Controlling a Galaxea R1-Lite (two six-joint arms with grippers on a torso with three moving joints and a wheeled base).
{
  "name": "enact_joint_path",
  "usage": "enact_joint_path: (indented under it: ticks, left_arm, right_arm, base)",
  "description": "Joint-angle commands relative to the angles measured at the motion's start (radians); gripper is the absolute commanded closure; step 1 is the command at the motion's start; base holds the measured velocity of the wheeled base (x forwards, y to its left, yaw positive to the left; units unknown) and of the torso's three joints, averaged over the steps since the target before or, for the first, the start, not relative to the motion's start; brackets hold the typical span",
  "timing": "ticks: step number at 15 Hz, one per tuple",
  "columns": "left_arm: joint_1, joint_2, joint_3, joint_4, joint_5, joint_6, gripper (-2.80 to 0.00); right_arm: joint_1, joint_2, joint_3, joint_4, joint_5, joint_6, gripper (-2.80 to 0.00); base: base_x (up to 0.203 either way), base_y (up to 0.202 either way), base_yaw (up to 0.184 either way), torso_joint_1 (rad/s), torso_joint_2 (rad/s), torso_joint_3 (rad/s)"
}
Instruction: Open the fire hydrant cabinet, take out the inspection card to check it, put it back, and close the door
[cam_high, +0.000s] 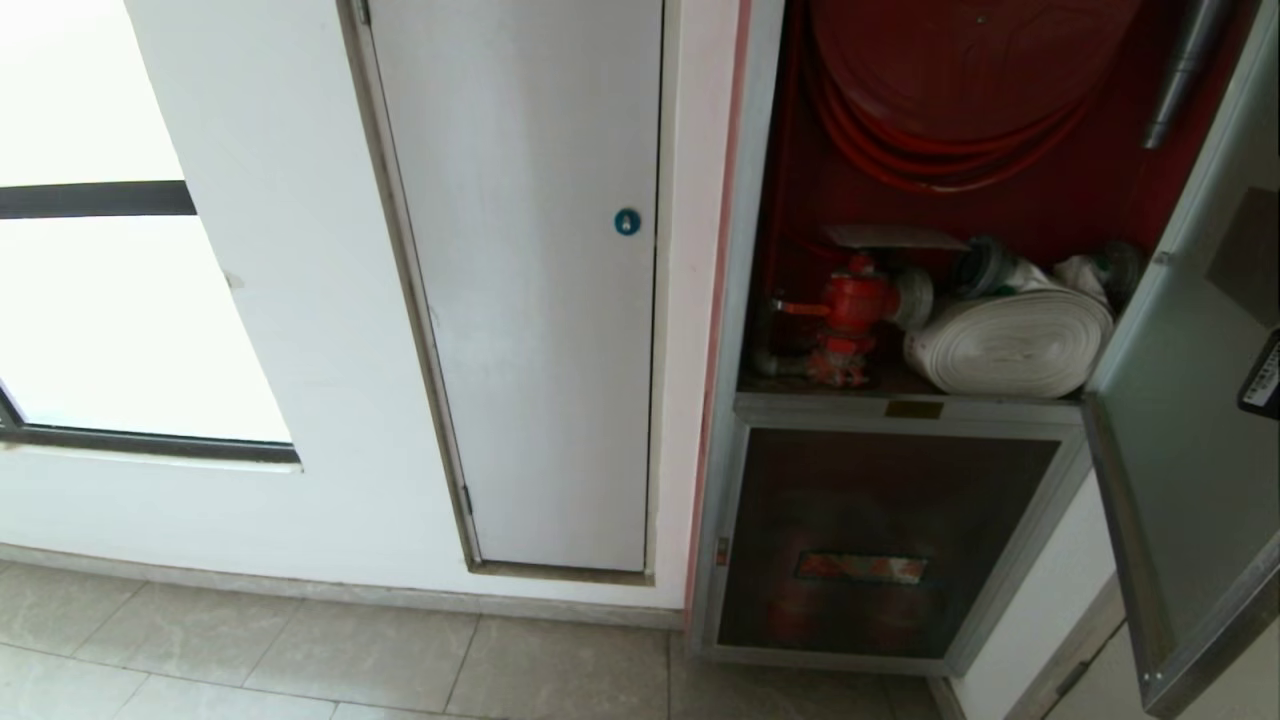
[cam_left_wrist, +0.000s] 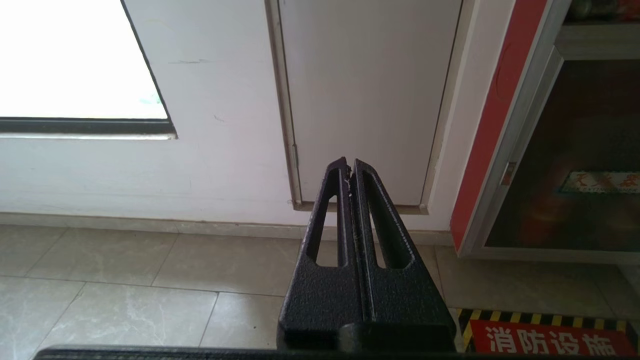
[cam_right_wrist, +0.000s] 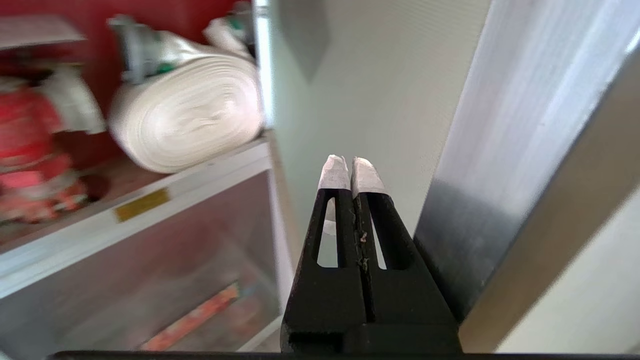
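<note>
The left tool (cam_left_wrist: 349, 167) is matte black with a rough, pebbled finish; each of its two tapering fingers has a long slot cut through it. The right tool (cam_right_wrist: 350, 167) has the same black slotted build, but its fingertips (cam_right_wrist: 334, 174) are wrapped in white tape, and specks of grime sit along the seam.

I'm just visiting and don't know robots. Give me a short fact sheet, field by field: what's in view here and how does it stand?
Cabinet: open, red inside
Door: swung out at the right
Card: flat grey-white sheet above the valve
Hose: rolled, white, beside the valve
Reel: red, at the top
Right end effector: shut, empty, near the door's inner face
Left end effector: shut, empty, low before the white panel
</note>
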Motion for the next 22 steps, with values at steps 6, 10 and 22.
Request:
enact_joint_path:
  ticks: [6, 10, 22]
  left_arm:
    - [0.000, 0.001, 0.007, 0.000, 0.000, 0.000, 0.00]
    - [0.000, 0.000, 0.007, 0.000, 0.000, 0.000, 0.00]
    - [0.000, 0.001, 0.006, 0.000, 0.000, 0.000, 0.00]
  right_arm:
    - [-0.100, -0.068, 0.018, -0.001, -0.030, -0.031, 0.00]
    - [-0.142, -0.093, 0.036, -0.001, -0.039, -0.042, 0.00]
    - [-0.331, -0.089, 0.039, -0.003, 0.010, -0.044, 0.00]
  base:
    - [0.000, 0.000, 0.000, 0.000, 0.00, 0.000]
    - [0.000, 0.000, 0.000, 0.000, 0.00, 0.000]
    - [0.000, 0.000, 0.000, 0.000, 0.00, 0.000]
